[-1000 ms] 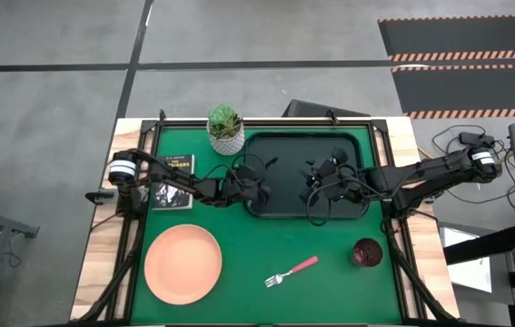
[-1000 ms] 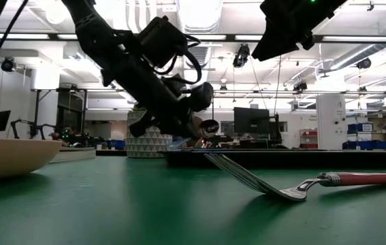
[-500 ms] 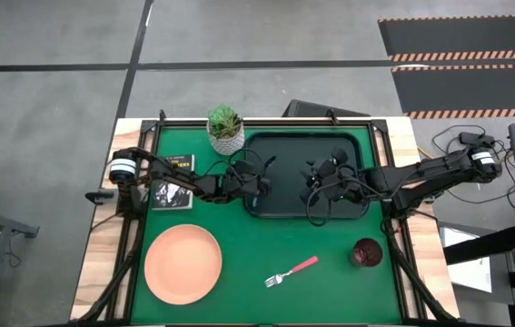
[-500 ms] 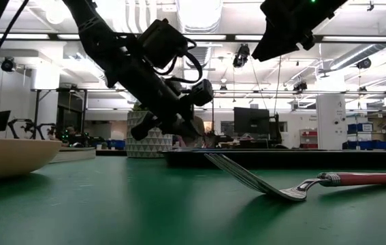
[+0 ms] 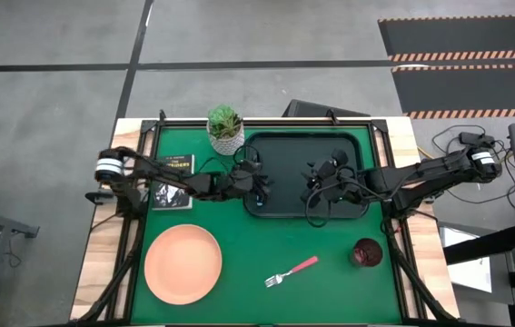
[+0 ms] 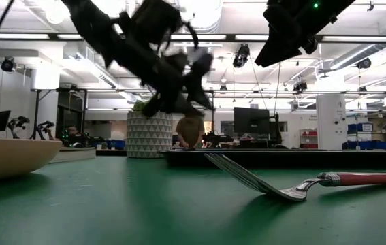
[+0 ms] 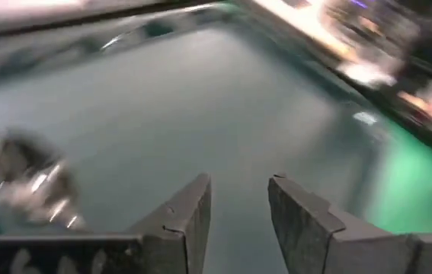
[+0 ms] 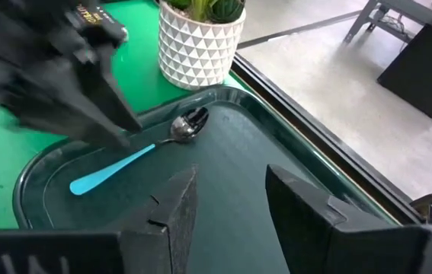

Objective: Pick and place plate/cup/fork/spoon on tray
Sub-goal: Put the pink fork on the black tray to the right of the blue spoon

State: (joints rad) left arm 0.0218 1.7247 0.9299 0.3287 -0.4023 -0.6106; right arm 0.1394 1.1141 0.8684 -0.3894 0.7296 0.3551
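The spoon (image 8: 132,160) lies flat in the black tray (image 5: 330,150) near its far-left corner, with the light blue handle and dark bowl (image 8: 189,125) both on the tray floor. My left gripper (image 7: 238,217) hovers open just above the tray's left part (image 5: 260,186), holding nothing. My right gripper (image 8: 227,202) stands open over the tray's middle (image 5: 315,193). On the green mat lie the salmon plate (image 5: 183,263) at the near left, the pink-handled fork (image 5: 292,271) near the front, and the maroon cup (image 5: 367,252) at the right.
A white pot with a green plant (image 5: 226,129) stands at the tray's far-left corner. A small black book (image 5: 173,180) lies left of the tray. The two arms reach in over the tray from either side, their grippers close together. A person shows in the room behind (image 6: 190,131).
My left gripper has opened and let go of the spoon, which now lies in the tray. The gripper has then risen above the tray, still moving and blurred. My right gripper has kept still.
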